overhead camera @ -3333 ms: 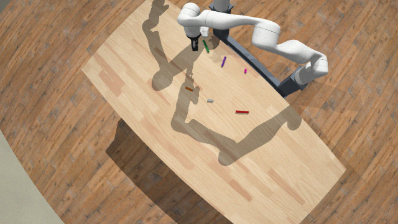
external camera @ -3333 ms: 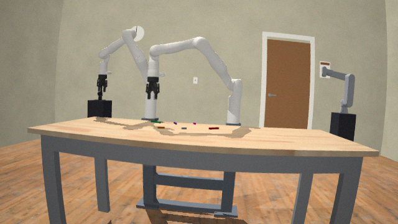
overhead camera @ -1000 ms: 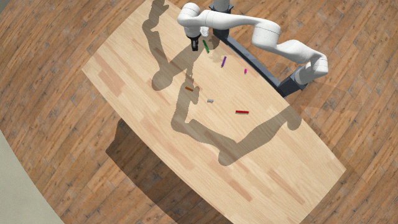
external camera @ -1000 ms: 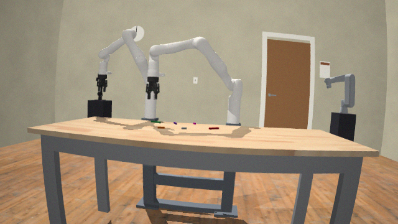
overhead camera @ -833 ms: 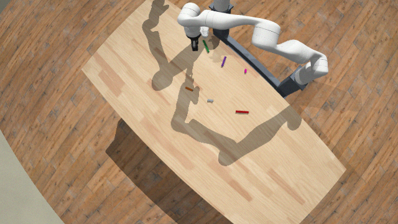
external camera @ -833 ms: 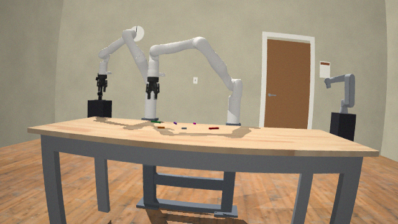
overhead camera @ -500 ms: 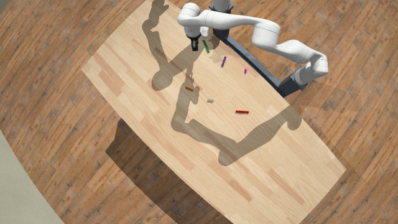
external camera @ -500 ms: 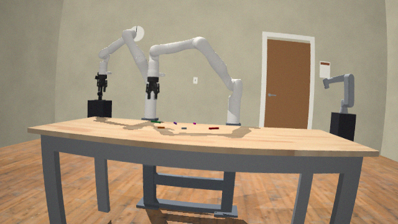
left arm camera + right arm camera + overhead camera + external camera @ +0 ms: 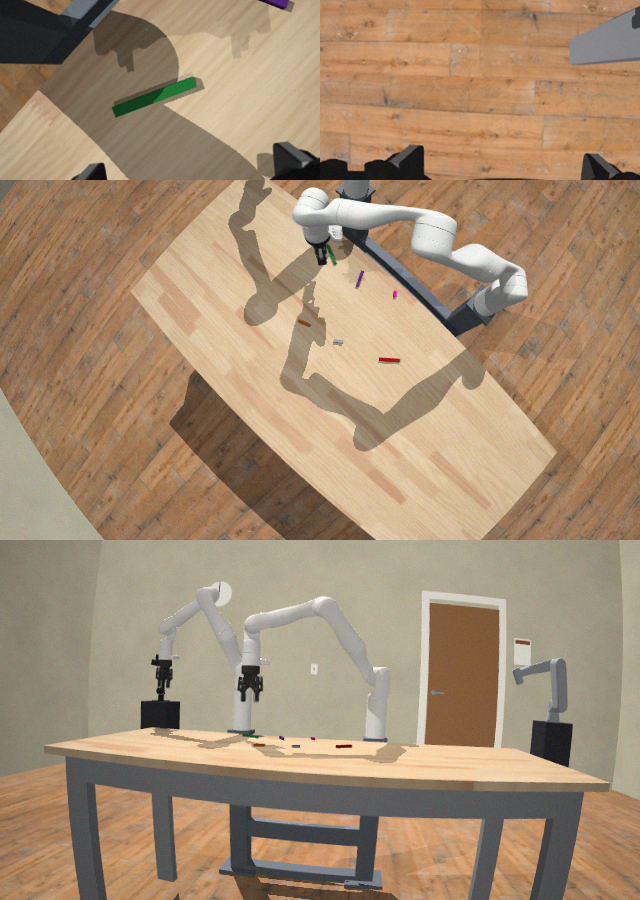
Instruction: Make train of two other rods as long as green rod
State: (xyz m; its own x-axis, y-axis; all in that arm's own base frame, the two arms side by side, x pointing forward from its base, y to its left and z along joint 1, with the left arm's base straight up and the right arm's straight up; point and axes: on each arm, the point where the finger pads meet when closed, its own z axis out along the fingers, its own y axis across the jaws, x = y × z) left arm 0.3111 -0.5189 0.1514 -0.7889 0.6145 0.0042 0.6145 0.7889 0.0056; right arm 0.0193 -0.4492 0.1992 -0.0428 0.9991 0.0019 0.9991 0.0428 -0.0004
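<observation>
Top: the left gripper [image 9: 321, 262] [image 9: 250, 700] [image 9: 190, 158] hangs beside the green rod [image 9: 331, 255] [image 9: 250, 736] [image 9: 154, 97]; the purple rod [image 9: 360, 279] [image 9: 281, 738] [image 9: 275, 3] lies to its right, long axis near upright, the magenta rod [image 9: 395, 294] [image 9: 313, 738] beyond (six plus two should match green).

Exterior: the right gripper [image 9: 162, 690] [image 9: 502, 154] is farther from both.

Left wrist: fingers wide, purple at top right.

Right wrist: fingers wide, over floor.
</observation>
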